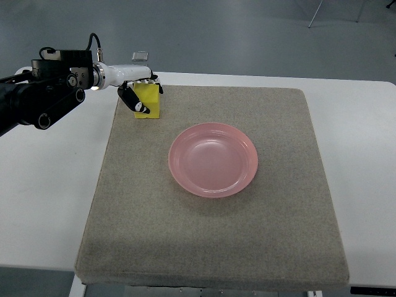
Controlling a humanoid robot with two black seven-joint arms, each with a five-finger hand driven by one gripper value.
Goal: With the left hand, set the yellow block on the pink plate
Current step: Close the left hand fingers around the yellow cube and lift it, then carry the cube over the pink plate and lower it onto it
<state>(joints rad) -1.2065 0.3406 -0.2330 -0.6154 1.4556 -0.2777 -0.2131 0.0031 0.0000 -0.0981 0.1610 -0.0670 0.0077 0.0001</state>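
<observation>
Left hand wraps the yellow block, fingers seemingly clamped on it, though contact is hard to confirm. Block sits on grey mat, far-left corner. Pink plate lies empty, right of and nearer than the hand. Risk: loose grip drops block mid-carry.

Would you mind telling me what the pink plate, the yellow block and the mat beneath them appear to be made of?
The pink plate looks like smooth, slightly translucent plastic, with soft glare on its rim. The yellow block, at the left hand, seems matte plastic or foam; the view leaves that open. The mat looks like grey-beige felt or coarse fabric, with a speckled, non-reflective surface.
</observation>
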